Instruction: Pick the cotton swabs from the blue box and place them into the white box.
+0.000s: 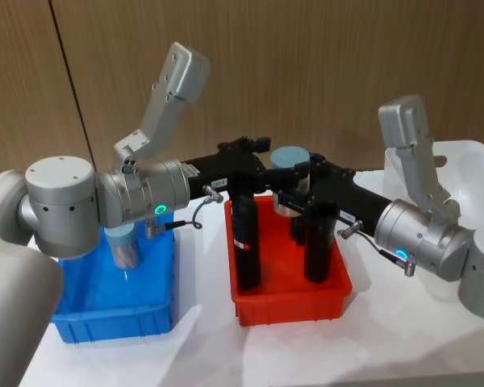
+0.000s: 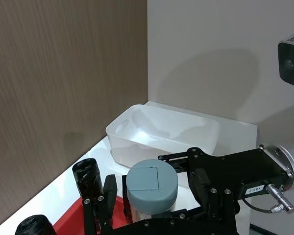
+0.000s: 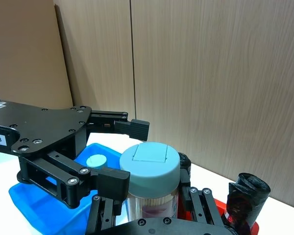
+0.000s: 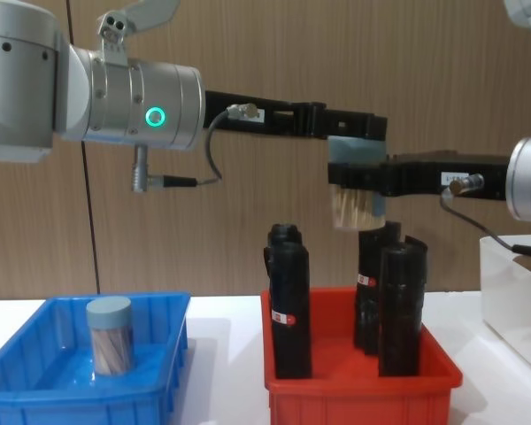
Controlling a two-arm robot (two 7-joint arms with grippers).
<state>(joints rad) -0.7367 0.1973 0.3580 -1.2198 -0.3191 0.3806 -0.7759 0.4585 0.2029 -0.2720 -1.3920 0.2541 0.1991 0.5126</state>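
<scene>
One tub of cotton swabs (image 4: 354, 181), with a grey-blue lid (image 3: 149, 164), hangs in the air above the red bin. My right gripper (image 4: 376, 181) reaches in from the right and is shut on its clear body just under the lid. My left gripper (image 4: 358, 128) comes from the left at lid height, its fingers (image 3: 132, 127) standing apart on either side of the lid. Another tub of cotton swabs (image 1: 123, 246) stands upright in the blue box (image 1: 113, 314) at the left. The white box (image 2: 161, 132) sits at the far right of the table.
The red bin (image 1: 290, 302) stands in the middle of the table, directly below the held tub, with several tall black rolls (image 4: 288, 297) upright in it. A wooden wall closes the back. Bare white table lies in front of the bins.
</scene>
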